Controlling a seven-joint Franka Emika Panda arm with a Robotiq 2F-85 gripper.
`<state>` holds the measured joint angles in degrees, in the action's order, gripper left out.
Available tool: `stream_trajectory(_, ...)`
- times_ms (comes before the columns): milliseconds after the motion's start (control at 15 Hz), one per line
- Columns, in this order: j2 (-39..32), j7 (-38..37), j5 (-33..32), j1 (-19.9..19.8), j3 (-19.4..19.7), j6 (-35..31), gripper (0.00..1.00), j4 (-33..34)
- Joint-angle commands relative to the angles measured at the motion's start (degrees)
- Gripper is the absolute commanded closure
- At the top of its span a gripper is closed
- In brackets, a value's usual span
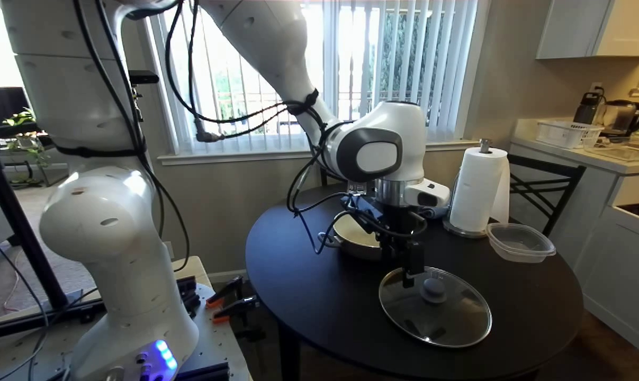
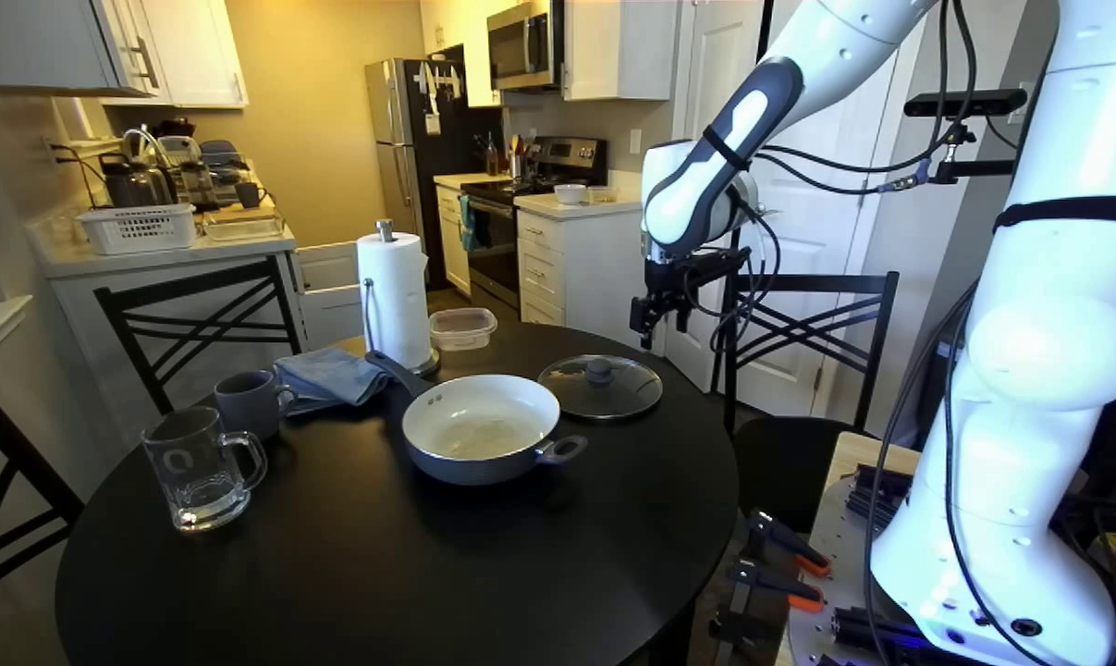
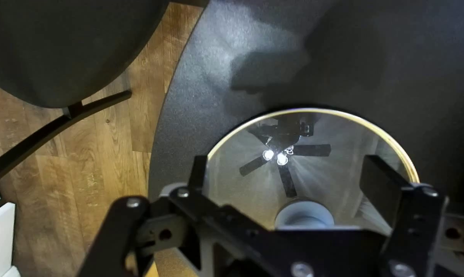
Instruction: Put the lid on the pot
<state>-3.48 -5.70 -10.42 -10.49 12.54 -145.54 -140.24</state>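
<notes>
The lid, clear glass with a metal rim and grey knob, lies flat on the dark table in both exterior views [image 1: 459, 323] [image 2: 604, 396] and in the wrist view [image 3: 312, 175]. The pot, grey with a cream inside, stands beside it in both exterior views [image 1: 357, 241] [image 2: 479, 444]; it has a long handle and a short loop handle. It is out of the wrist view. My gripper [image 1: 411, 271] [image 2: 664, 330] [image 3: 287, 169] is open and empty above the lid, apart from it. In the wrist view its fingers are wide apart, and its body partly hides the knob [image 3: 305, 213].
A paper towel roll [image 1: 477, 193] [image 2: 396, 296] and a clear plastic container [image 1: 520, 244] [image 2: 462, 329] stand past the pot. A blue cloth [image 2: 331, 379], a grey mug [image 2: 246, 404] and a glass mug [image 2: 197, 472] are on the table's far side from the arm.
</notes>
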Motion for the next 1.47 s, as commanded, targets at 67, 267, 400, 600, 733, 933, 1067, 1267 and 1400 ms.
stream_trajectory(67,-9.82,1.96,7.51,-0.56,-0.98,1.21,0.00,9.79)
stream_trajectory(267,-14.25,2.68,10.66,-0.66,-1.93,2.37,0.00,14.47)
stream_trajectory(400,-16.87,3.00,11.76,-0.80,-2.63,3.05,0.00,17.00)
stream_trajectory(600,-20.65,2.99,11.62,-0.83,-3.09,4.53,0.00,20.21)
stream_trajectory(733,-22.58,3.37,12.11,-1.58,-3.20,5.28,0.00,21.75)
stream_trajectory(933,-24.83,3.75,12.87,-2.71,-3.44,5.54,0.00,23.92)
stream_trajectory(1067,-25.90,5.07,14.07,-3.76,-4.39,5.83,0.00,25.34)
stream_trajectory(1267,-26.95,8.31,16.05,-5.08,-6.11,6.65,0.00,26.81)
stream_trajectory(1400,-27.79,9.93,17.03,-5.59,-6.86,7.98,0.00,27.87)
